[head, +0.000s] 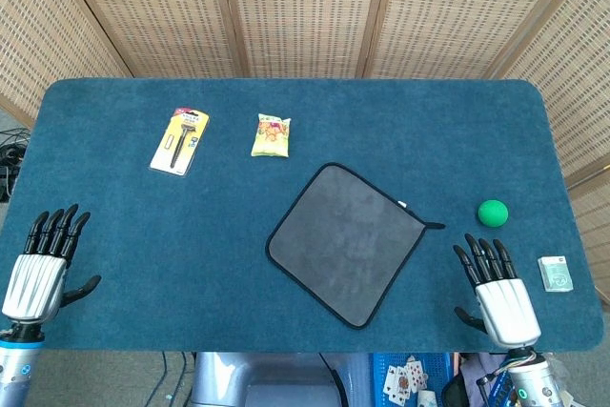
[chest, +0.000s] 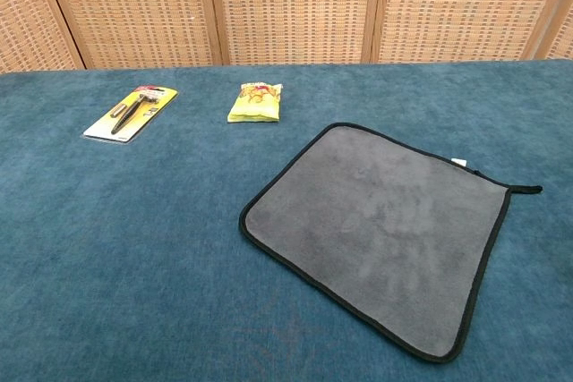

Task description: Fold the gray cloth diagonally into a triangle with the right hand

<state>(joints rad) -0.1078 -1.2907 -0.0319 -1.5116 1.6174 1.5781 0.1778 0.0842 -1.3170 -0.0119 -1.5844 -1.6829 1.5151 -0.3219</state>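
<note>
Gray cloth [head: 345, 243] lay flat left of the right hand [head: 499, 296], both hands' fingers [head: 483, 255] apart, empty.

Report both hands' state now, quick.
Left hand: open, fingers apart, holding nothing.
Right hand: open, fingers apart, holding nothing; not touching the gray cloth.

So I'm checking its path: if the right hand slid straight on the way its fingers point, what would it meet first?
Probably the green ball, just ahead of the right hand; the gray cloth lies off to its left.
</note>
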